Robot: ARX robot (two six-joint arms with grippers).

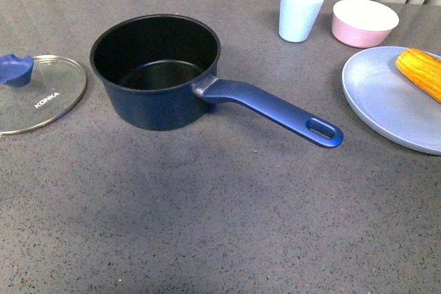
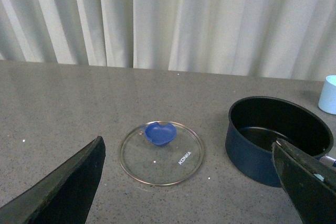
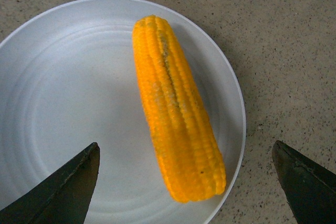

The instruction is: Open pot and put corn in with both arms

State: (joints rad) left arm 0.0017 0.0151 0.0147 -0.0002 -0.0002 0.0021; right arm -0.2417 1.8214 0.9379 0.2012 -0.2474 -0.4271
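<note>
Navy-blue pot: stands upright and uncovered on the table, left of centre in the front view; its black inside is bare.
Pot handle: long and blue, it runs from the pot's wall toward the robot's right and slightly toward the robot, ending in an oval hole.
Glass lid: lies flat on the table to the left of the pot, apart from it, with a metal rim and the word KONKA on the glass; its blue knob faces up.
Corn: one yellow-orange cob lying on the grey-blue plate at the far right, well apart from the pot; in the right wrist view it rests nearer one edge of the plate than the centre.
Plate: round and shallow, flat on the table to the right of the handle's end, cut off by the picture's edge.
Left gripper: released, its two dark fingers spread wide and holding nothing; it hangs above the table, with the lid seen between the fingers and the pot beside one of them.
Right gripper: released, fingers wide apart on either side of the corn; it hovers over the plate, and neither finger touches the cob.
Pale blue cup: upright at the back of the table, behind the pot's handle.
Pink bowl: just right of the cup, behind the plate.
Table: dark grey, speckled.
Curtain: pale, pleated, behind the table's far edge.
</note>
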